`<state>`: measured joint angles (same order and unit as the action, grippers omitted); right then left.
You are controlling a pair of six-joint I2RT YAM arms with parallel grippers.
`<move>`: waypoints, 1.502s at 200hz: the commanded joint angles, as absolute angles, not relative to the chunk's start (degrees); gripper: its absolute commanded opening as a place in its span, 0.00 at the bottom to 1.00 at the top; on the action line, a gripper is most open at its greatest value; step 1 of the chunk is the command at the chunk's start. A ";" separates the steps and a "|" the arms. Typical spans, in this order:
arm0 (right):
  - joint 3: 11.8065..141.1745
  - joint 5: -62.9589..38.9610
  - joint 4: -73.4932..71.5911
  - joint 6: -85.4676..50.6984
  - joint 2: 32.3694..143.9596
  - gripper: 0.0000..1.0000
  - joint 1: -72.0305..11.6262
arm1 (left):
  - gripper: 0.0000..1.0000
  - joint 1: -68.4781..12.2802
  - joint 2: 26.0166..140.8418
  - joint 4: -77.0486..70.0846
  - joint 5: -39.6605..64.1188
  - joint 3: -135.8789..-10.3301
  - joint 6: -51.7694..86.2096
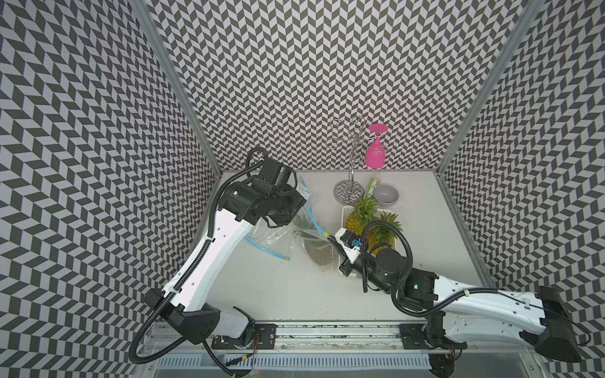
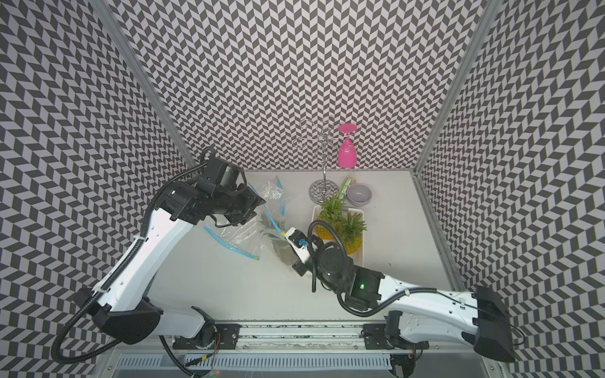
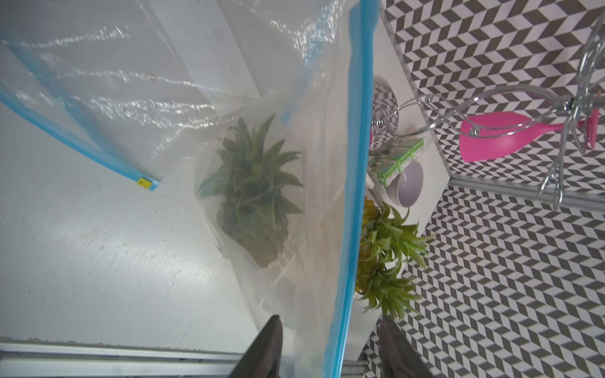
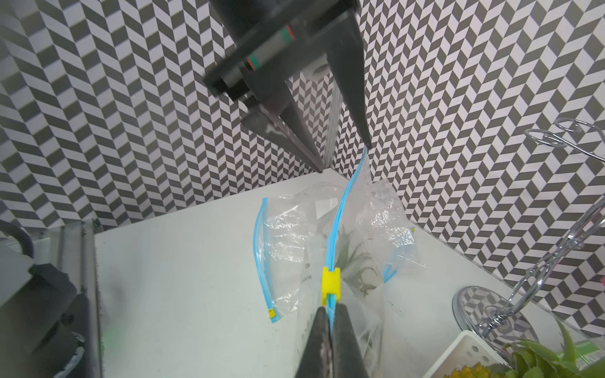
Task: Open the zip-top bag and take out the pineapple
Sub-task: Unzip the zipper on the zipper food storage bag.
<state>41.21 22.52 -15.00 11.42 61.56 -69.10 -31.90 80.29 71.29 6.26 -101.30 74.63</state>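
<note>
grey worktop [image 1: 262, 294] from above: zip-top bag [image 1: 302, 225] mid-surface, pineapple [image 1: 317, 253] inside, at 9 o'clock of white tray [image 1: 344, 214]. left wrist: left tool [image 3: 329, 322] parted astride the blue zip strip. right wrist: right tool [image 4: 331, 309] pinching that strip behind the yellow slider [image 4: 330, 283].

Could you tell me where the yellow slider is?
In the right wrist view the slider sits on the blue zip, just beyond the shut right gripper, mid-table.
</note>
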 commanded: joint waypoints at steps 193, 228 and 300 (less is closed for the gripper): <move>39.78 27.25 -24.61 19.53 64.44 0.00 -71.88 | 0.14 -43.25 83.23 72.95 13.44 -97.53 79.45; 40.20 26.84 -24.70 19.67 64.84 0.00 -72.16 | 0.08 -43.24 83.47 73.10 13.19 -97.40 78.65; 42.18 23.30 -22.89 19.20 61.66 0.00 -72.33 | 0.02 -41.24 86.92 76.11 5.60 -99.67 72.86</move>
